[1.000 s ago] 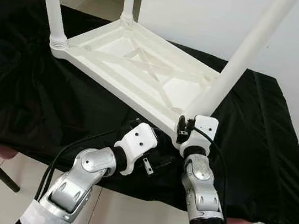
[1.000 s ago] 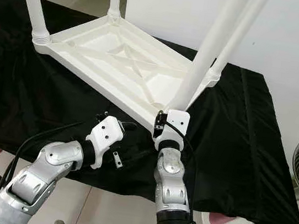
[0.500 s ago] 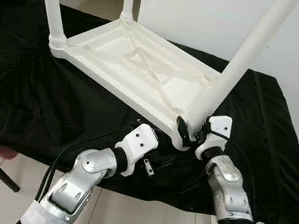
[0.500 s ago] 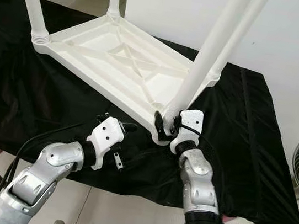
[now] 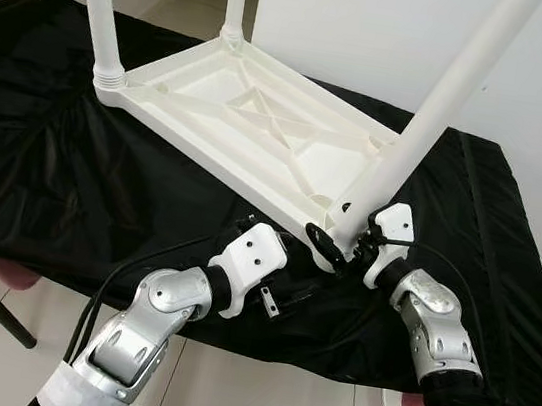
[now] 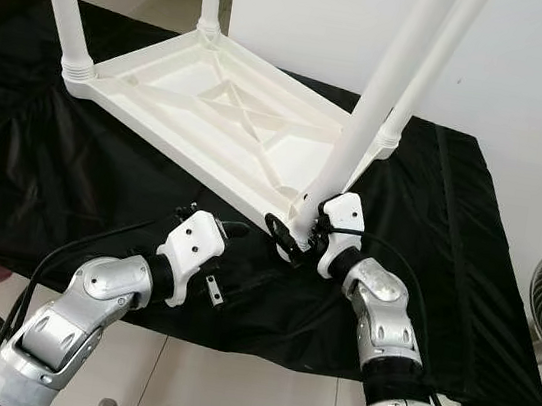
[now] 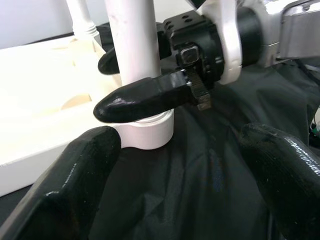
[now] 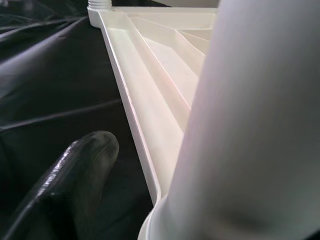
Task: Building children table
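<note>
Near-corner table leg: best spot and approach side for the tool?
Low on the near leg, just above its socket collar in the upturned tabletop. Come from the robot's right, fingers straddling the round shaft, as the right tool sits now. The leg leans, so a low hold probably steers it best.

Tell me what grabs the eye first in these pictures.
An upside-down white plastic table lies on a black cloth, its legs pointing up. At the near corner, the right gripper has its black fingers around the base of the near leg, where the leg meets its socket. Just short of that corner, the left gripper hovers open over the cloth, facing the same leg.
</note>
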